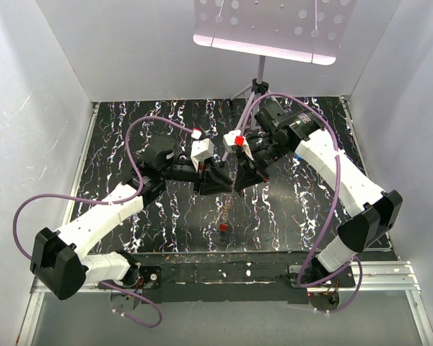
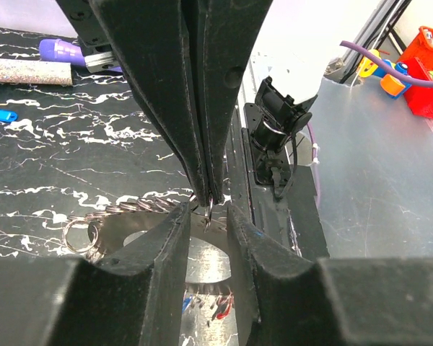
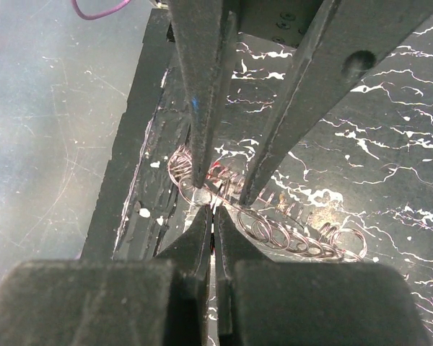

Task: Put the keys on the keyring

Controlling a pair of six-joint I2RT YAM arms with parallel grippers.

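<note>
One: two arms nose to nose over the table (image 1: 144, 144) in the top view, yeah? Where's the keyring?

Two: yep. Top view first. Left claw (image 1: 227, 186) and right claw (image 1: 239, 184) meet tip to tip mid-table. The keyring (image 1: 229, 209) shows as a thin strand running from that meeting spot toward the arms' bases, with a red piece (image 1: 223, 227) at its far end. It's too small from up there to tell who's got it.

One: and the left wrist cam?

Two: way clearer. Right claw (image 2: 206, 196) comes in from the top, fingers pressed flat together, clenched on a small wire loop of the keyring (image 2: 123, 210). The rest of it runs off to the left as a row of overlapping rings. Left claw (image 2: 208, 220) is released, jaws apart, one on either side of that loop with a gap showing between them. There are some red and blue bits (image 2: 215, 308) low in the gap, too small to call.

One: right wrist cam agree?

Two: pretty much. Right claw (image 3: 213, 216) is at the bottom, tips tight together with a sliver of wire between them. Left claw (image 3: 224, 194) reaches in from the top, fingers spread, tips just beside the pinched spot. Can't tell if either tip touches the wire. Keyring (image 3: 296, 234) trails off to the right as a coil of rings, seen against the table (image 3: 390, 144).
</note>
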